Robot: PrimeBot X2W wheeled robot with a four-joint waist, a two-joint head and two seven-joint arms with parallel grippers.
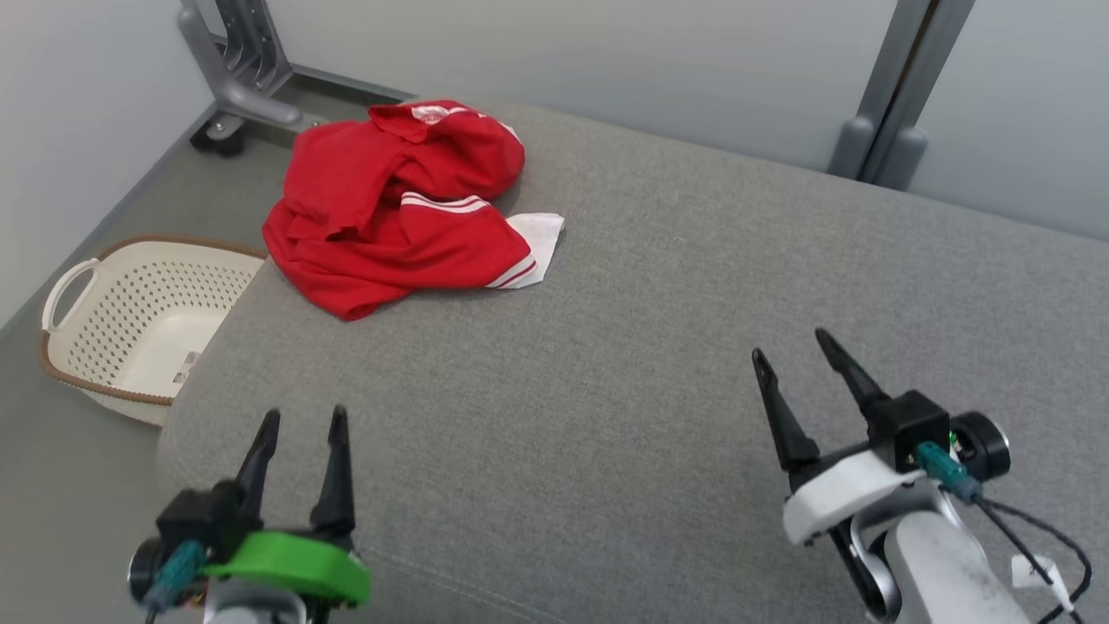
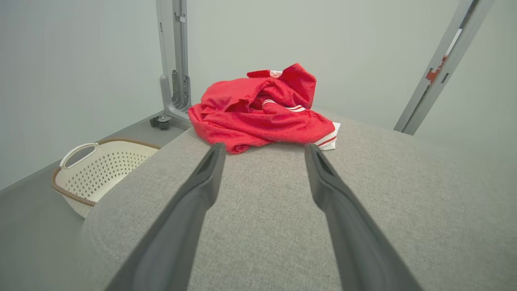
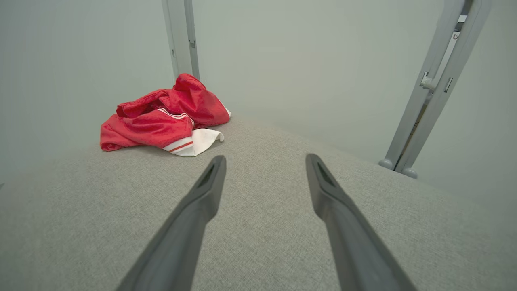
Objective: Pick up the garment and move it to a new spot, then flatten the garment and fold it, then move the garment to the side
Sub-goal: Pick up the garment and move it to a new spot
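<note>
On the grey padded surface's (image 1: 658, 347) far left: a crumpled red garment (image 1: 390, 208).
My left gripper (image 1: 305, 412) and right gripper (image 1: 790, 344) hover well short of it, fingers (image 1: 334, 468) released.

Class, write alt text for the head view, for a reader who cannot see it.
A crumpled red garment lies far left on a grey cushioned surface. The left gripper and right gripper are open in the foreground; a cream basket stands on the floor.
</note>
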